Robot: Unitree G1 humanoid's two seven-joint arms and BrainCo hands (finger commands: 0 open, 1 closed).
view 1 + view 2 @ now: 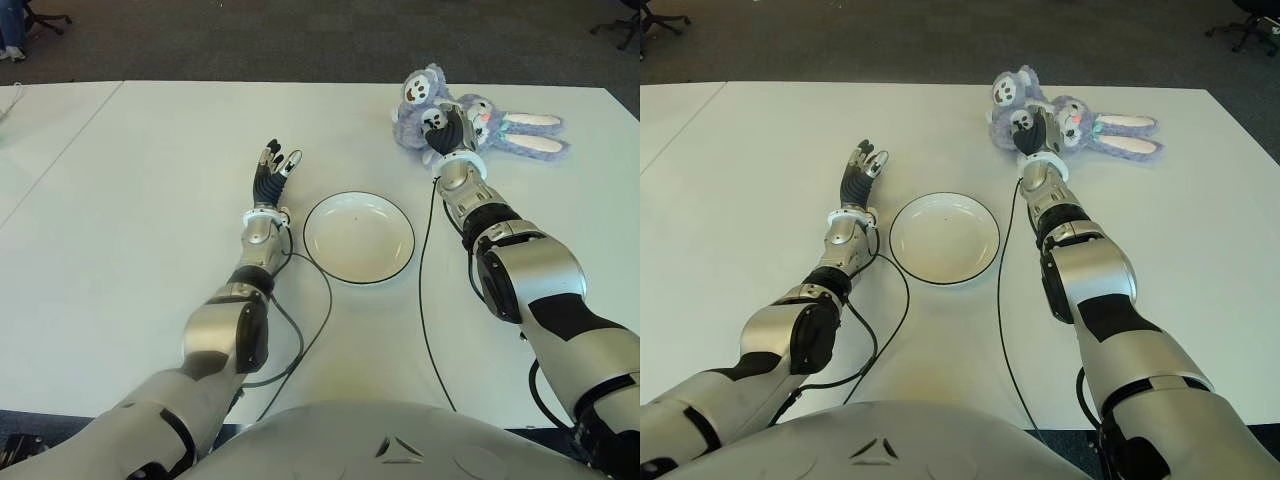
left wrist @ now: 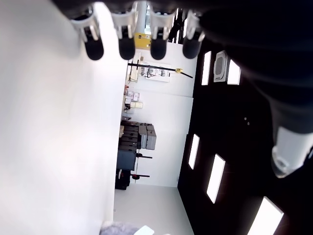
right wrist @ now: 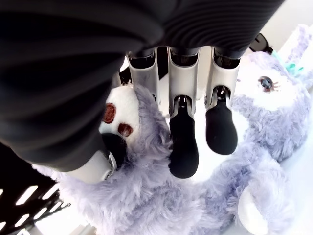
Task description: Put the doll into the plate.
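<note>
The doll (image 1: 500, 130), a lilac plush bunny with long white-lined ears, lies on its back at the far right of the white table (image 1: 150, 180). My right hand (image 1: 443, 128) is directly over its body. In the right wrist view the fingers (image 3: 183, 147) are curled down onto the doll's (image 3: 146, 205) white belly, with the thumb against a paw; they are closing around it. The empty white plate (image 1: 358, 237) with a dark rim sits mid-table, nearer to me than the doll. My left hand (image 1: 275, 170) shows just left of the plate, fingers (image 2: 126, 49) extended and holding nothing.
A black cable (image 1: 425, 300) runs from each wrist back across the table, and the left one curves along the plate's near rim. Dark carpet (image 1: 300, 40) lies beyond the far table edge. A second table edge shows at the far left.
</note>
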